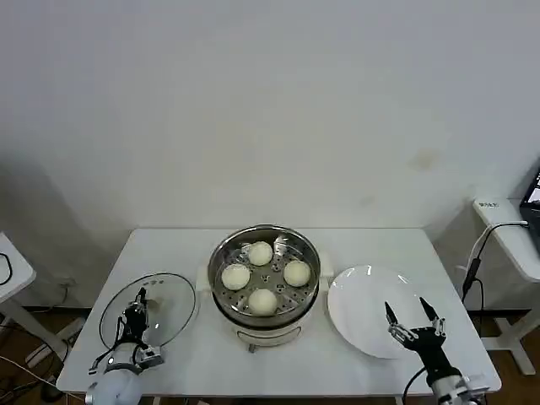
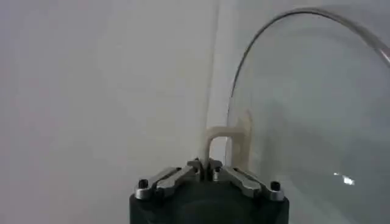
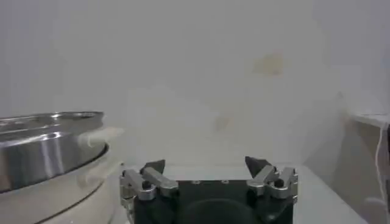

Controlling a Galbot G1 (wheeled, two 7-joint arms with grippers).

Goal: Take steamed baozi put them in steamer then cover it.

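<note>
The steamer (image 1: pixel 264 283), a shiny steel pot on a cream base, stands at the table's middle with several cream-white baozi (image 1: pixel 263 300) on its perforated tray. Its steel wall (image 3: pixel 49 146) shows beside my right gripper. The clear glass lid (image 1: pixel 164 304) lies flat on the table to the steamer's left. My left gripper (image 1: pixel 137 305) is shut on the lid's cream handle (image 2: pixel 213 139), the glass (image 2: pixel 304 109) rising beside it. My right gripper (image 1: pixel 407 308) hangs open and empty over the near part of the bare white plate (image 1: pixel 363 295); its jaws (image 3: pixel 206 164) stand wide apart.
The white table (image 1: pixel 169 245) backs onto a plain wall. A small side table (image 1: pixel 10 268) stands at the far left. Another (image 1: pixel 506 228) with a hanging cable stands at the far right. Bare tabletop lies behind the lid and plate.
</note>
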